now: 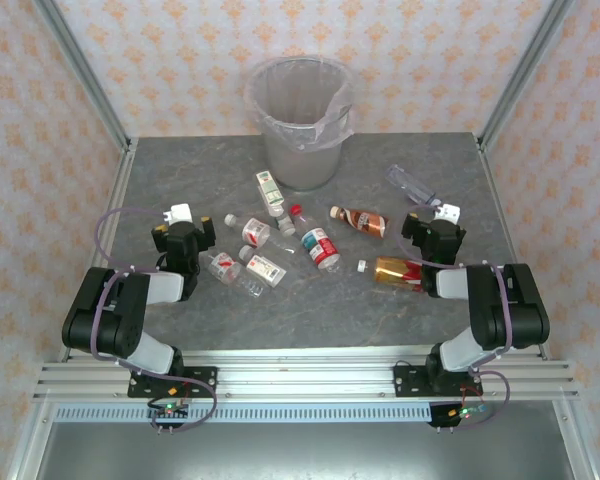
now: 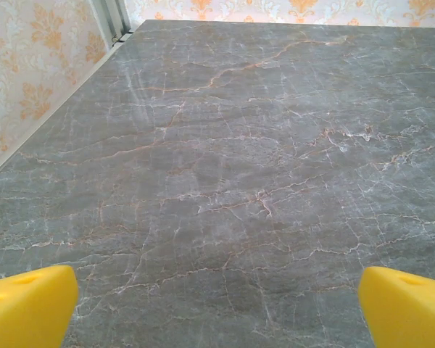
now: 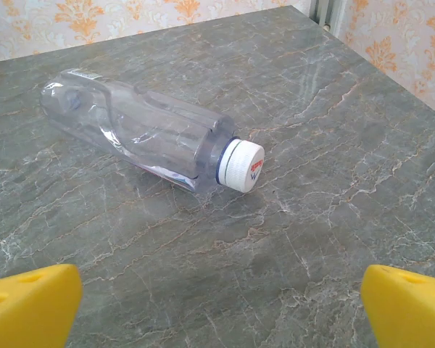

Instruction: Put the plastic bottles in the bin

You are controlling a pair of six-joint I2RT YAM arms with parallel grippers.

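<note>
The left gripper [image 1: 185,230] [image 2: 217,312] sits low at the left of the table [image 1: 170,165]. Its yellow fingertips [image 2: 29,304] are spread wide with nothing between them. Ahead of it bare grey marble runs to the left edge and the corner post [image 2: 114,16].

Just right of it, several clear bottles [image 1: 265,270] with red-and-white labels lie in a loose cluster mid-table. Their print is too small to read. Past them a green-and-white bottle [image 1: 270,190] lies just in front of the bin [image 1: 300,160], which stands at the far edge, centre, with a clear bag [image 1: 332,118] folded over its rim.

Right of the cluster lie two amber bottles [image 1: 360,221]. The nearer one [image 1: 395,272] is just beside the right arm.

The unlabelled bottle [image 1: 412,185] [image 3: 145,130] lies on its side ahead of the right gripper [image 1: 432,230] [image 3: 217,312]. Its white cap [image 3: 241,164] carries a small red-and-blue mark that cannot be read. This gripper's fingertips [image 3: 29,301] are also spread and empty. Open marble separates them from the bottle and stretches to the right edge.
</note>
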